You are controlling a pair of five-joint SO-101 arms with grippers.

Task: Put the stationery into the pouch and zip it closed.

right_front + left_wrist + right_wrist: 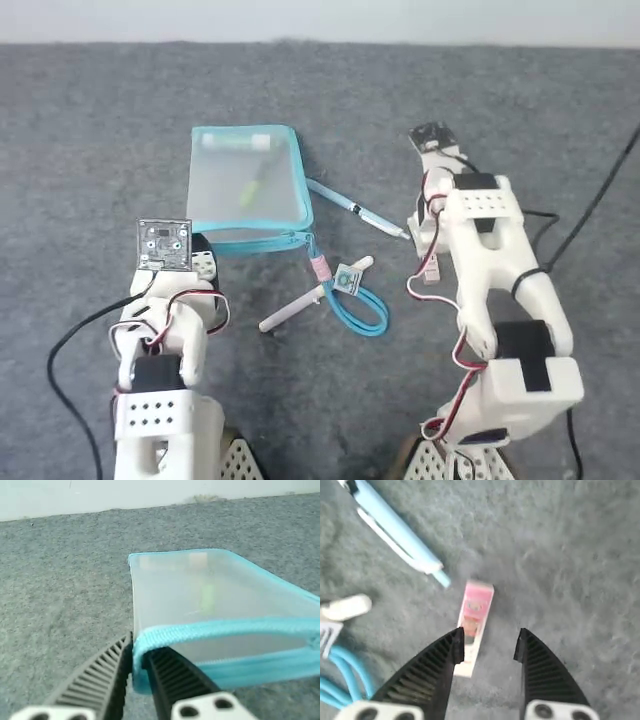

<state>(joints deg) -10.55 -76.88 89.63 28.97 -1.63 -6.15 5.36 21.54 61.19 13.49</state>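
The translucent pouch (245,190) with teal trim lies flat, a green pen (255,185) and a white item inside it. My left gripper (139,656) is shut on the pouch's (200,595) near zip-side corner, also seen from above (205,258). A light blue pen (355,210) and a white pen (305,300) lie on the carpet beside the pouch. My right gripper (489,642) hangs open just over a small pink eraser (474,615), which lies between both fingers. The blue pen's tip (400,540) is close by.
The pouch's teal wrist strap (358,305) with a small tag loops across the carpet between the arms, crossing the white pen. A black cable (590,210) runs off to the right. Grey carpet covers the whole table.
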